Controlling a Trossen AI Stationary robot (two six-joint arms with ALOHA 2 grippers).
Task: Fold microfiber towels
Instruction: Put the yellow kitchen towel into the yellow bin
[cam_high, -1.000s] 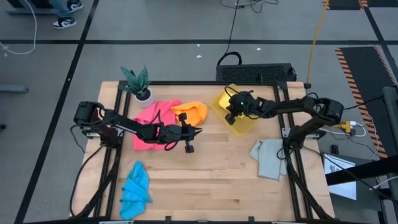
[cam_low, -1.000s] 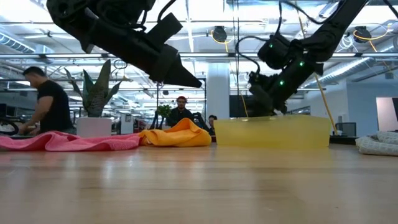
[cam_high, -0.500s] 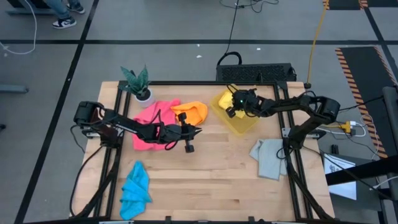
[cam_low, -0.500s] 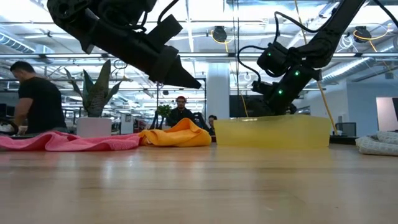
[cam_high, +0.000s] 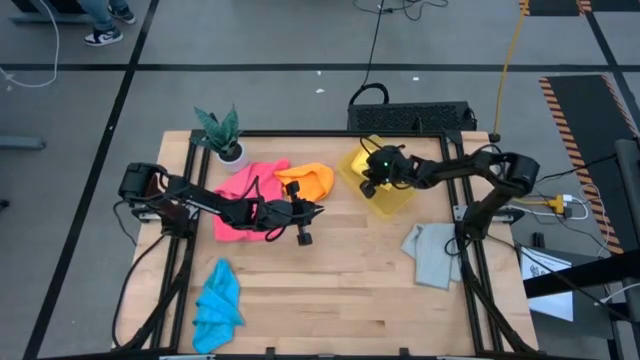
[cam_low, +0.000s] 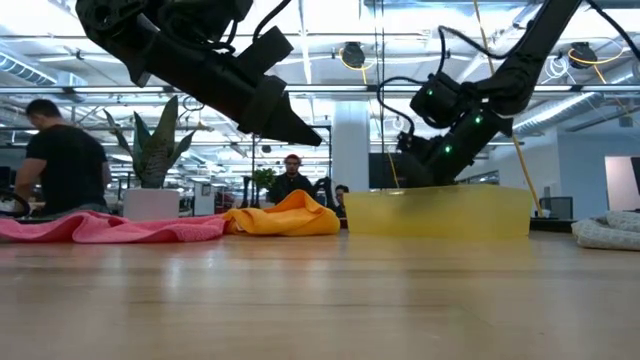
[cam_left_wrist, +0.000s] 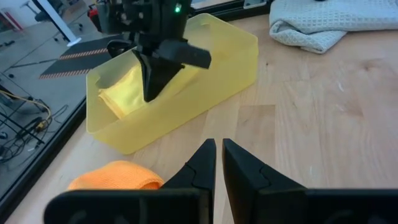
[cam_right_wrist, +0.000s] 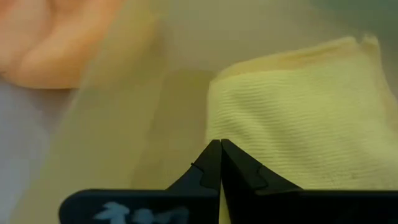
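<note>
The wooden tabletop (cam_high: 340, 290) carries all five towels. The pink towel (cam_high: 240, 190) lies spread at the far left beside a potted plant (cam_high: 222, 135), with the orange towel (cam_high: 312, 180) bunched against its right edge. The blue towel (cam_high: 217, 300) sits crumpled near the front left corner, its long axis running front to back. The grey towel (cam_high: 430, 252) lies loosely doubled at the right edge, also longer front to back. The yellow towel (cam_left_wrist: 134, 90) rests folded inside the translucent yellow bin (cam_high: 395, 200) at the far middle, lying along the bin's length, which runs diagonally from far left to near right.

The right gripper (cam_high: 370, 183) reaches over the bin, its fingers (cam_right_wrist: 214, 163) pinched together and empty, their tips just above the yellow towel's near edge. The left gripper (cam_high: 315, 211) hovers over bare wood just in front of the orange towel, pointing toward the bin, its fingers (cam_left_wrist: 219, 163) nearly closed on nothing.

The step in hand looks like work at the bin: either the yellow towel has just been stowed folded, or it is about to be taken out; the views do not settle which. The next move probably calls for the right arm to lift clear of the bin wall, and for one gripper to spread its fingers and descend on a corner of an unfolded towel, the orange one being nearest the left arm.
</note>
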